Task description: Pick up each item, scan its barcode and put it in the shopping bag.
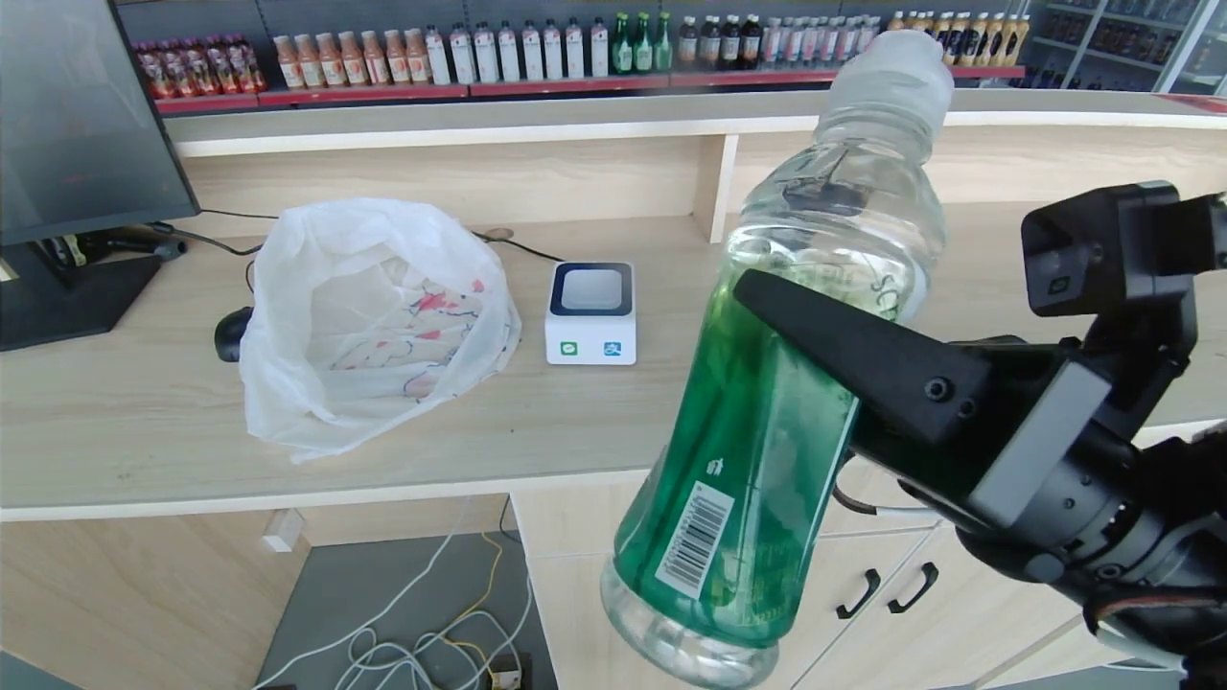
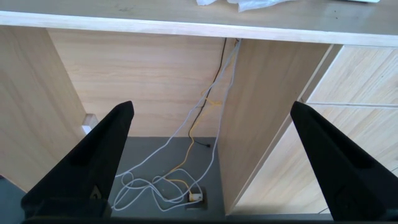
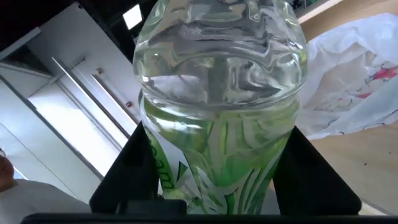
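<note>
Bottle point(image 1: 738, 460) aslant, cap up, base down

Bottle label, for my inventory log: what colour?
Green, on the clear plastic bottle; best in head view.

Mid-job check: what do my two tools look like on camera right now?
The right tool is matte black, with long wedge-shaped fingers tapering to blunt tips, two screw heads near one's base and a grey panel on the wrist. A boxy black module is mounted there. The left tool has the same plain black tapered fingers.
</note>
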`<state>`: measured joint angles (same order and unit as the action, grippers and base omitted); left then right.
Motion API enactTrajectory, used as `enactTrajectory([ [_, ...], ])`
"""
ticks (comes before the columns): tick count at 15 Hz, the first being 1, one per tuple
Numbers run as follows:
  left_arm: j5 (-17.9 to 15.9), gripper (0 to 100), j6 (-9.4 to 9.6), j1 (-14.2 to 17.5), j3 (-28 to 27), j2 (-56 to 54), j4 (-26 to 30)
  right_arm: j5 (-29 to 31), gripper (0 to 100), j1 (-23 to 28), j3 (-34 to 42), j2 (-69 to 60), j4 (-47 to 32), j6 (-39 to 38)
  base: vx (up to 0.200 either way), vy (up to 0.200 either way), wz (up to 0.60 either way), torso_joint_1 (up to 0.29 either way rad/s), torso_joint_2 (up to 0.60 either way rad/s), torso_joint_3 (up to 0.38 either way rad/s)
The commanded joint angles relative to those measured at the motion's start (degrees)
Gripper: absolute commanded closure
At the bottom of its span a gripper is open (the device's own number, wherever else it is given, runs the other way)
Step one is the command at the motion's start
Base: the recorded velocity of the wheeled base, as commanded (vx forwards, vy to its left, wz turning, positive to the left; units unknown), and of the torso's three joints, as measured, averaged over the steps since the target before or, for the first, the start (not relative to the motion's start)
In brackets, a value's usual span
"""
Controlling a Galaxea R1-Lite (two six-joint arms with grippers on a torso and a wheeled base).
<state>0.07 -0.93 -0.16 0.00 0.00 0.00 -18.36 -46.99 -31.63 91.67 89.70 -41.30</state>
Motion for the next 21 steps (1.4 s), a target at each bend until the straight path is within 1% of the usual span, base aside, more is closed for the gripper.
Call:
enactTrajectory([
  [1, 0.01, 0, -0.04, -0.02, 0.00, 0.09, 0.00, -0.10, 100, 1.29, -4.22, 4.13, 0.30, -2.38, 0.000, 0.000, 0.00, 0.000, 0.00, 0.000],
  [3, 0.01, 0, -0.04, -0.02, 0.00, 0.09, 0.00, -0.10, 100, 1.47, -6.86, 4.30, 0.30, -5.72, 0.000, 0.000, 0.00, 0.000, 0.00, 0.000],
  [9, 0.01, 0, -0.04, -0.02, 0.00, 0.00, 0.00, -0.10, 100, 1.73, -7.04, 4.22, 0.30, -13.01, 0.000, 0.000, 0.00, 0.000, 0.00, 0.000],
  [13, 0.01, 0, -0.04, -0.02, 0.00, 0.00, 0.00, -0.10, 100, 3.31, -7.21, 4.22, 0.30, -14.07, 0.000, 0.000, 0.00, 0.000, 0.00, 0.000],
  [15, 0.01, 0, -0.04, -0.02, 0.00, 0.09, 0.00, -0.10, 100, 4.10, -7.30, 4.13, 0.30, -15.83, 0.000, 0.000, 0.00, 0.000, 0.00, 0.000],
  [21, 0.01, 0, -0.04, -0.02, 0.00, 0.09, 0.00, -0.10, 100, 4.10, -7.92, 3.86, 0.30, -16.53, 0.000, 0.000, 0.00, 0.000, 0.00, 0.000],
])
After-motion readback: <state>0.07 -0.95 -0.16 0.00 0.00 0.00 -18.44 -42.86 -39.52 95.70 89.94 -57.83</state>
